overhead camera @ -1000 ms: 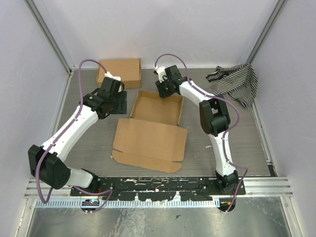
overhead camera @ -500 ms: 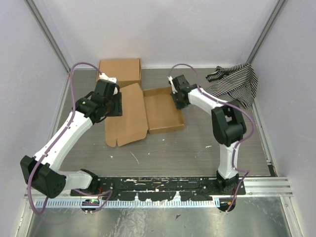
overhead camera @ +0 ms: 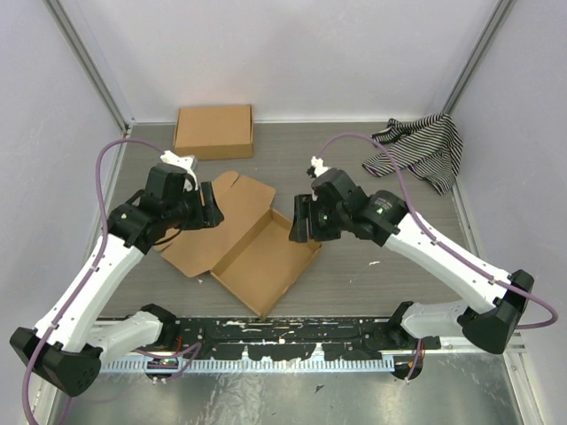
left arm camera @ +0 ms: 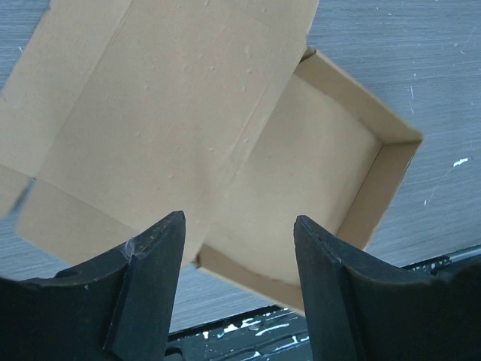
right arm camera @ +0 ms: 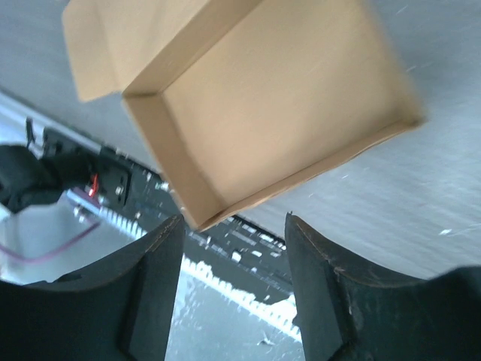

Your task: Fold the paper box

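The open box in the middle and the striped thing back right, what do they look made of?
The paper box looks like plain brown cardboard, matte and unprinted: sharp creases, thin upright walls, a flat lid flap. The striped cloth looks like soft black-and-white fabric, since it lies crumpled in loose folds; the weave is too small to tell.

The left gripper (left arm camera: 239, 226), at 9 o'clock, hangs with jaws apart and empty over the paper box (left arm camera: 225, 135). The box's walled half lies toward 4 o'clock and its flat half toward 10 o'clock, on the grey table (left arm camera: 421, 68).
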Robot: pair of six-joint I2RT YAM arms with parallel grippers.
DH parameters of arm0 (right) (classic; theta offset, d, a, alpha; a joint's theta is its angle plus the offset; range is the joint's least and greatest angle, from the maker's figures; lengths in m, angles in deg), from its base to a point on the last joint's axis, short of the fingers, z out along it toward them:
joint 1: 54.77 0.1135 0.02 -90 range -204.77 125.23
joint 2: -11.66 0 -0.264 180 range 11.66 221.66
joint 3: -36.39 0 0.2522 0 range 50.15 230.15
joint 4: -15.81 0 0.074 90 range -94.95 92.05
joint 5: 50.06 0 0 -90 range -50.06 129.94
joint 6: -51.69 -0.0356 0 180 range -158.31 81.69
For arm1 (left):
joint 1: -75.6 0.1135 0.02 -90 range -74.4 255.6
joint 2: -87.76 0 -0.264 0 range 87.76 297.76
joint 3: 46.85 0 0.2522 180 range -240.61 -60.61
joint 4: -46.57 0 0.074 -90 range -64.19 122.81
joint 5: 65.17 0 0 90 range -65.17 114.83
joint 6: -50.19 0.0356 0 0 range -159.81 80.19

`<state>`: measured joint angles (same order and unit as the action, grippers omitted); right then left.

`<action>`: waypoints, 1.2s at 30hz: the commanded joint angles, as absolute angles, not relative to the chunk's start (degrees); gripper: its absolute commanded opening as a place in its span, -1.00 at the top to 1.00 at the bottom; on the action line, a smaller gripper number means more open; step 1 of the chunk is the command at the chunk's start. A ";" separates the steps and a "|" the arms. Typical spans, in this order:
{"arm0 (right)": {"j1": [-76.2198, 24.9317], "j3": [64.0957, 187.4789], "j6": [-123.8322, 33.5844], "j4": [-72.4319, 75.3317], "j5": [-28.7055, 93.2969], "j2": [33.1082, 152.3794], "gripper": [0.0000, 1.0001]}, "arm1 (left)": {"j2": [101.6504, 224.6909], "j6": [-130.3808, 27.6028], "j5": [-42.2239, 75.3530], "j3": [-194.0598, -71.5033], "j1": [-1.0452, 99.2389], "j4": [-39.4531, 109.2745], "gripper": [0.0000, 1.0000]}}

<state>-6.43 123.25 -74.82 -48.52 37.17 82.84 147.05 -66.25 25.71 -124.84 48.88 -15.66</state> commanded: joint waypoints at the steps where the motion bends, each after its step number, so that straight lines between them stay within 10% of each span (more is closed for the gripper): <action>1: -7.75 130.27 -63.95 -54.41 51.62 87.37 -0.24 | 144.48 -67.28 23.92 -124.07 49.01 -17.88 -0.34; 18: -10.11 139.47 -47.15 -44.93 48.29 120.64 -0.13 | 144.37 -68.79 32.38 -121.98 49.05 -23.54 -0.28; 25: -12.57 132.69 -52.61 -43.44 46.92 120.66 0.68 | 144.24 -69.00 33.77 -120.83 49.05 -24.86 -0.28; 36: -15.19 116.75 -64.35 -45.08 49.49 105.12 0.98 | 153.22 -75.98 32.79 -125.29 49.95 -18.79 -0.50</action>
<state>-15.16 120.11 -58.54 -42.60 47.90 111.17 148.97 -71.64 33.08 -121.60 49.03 -23.22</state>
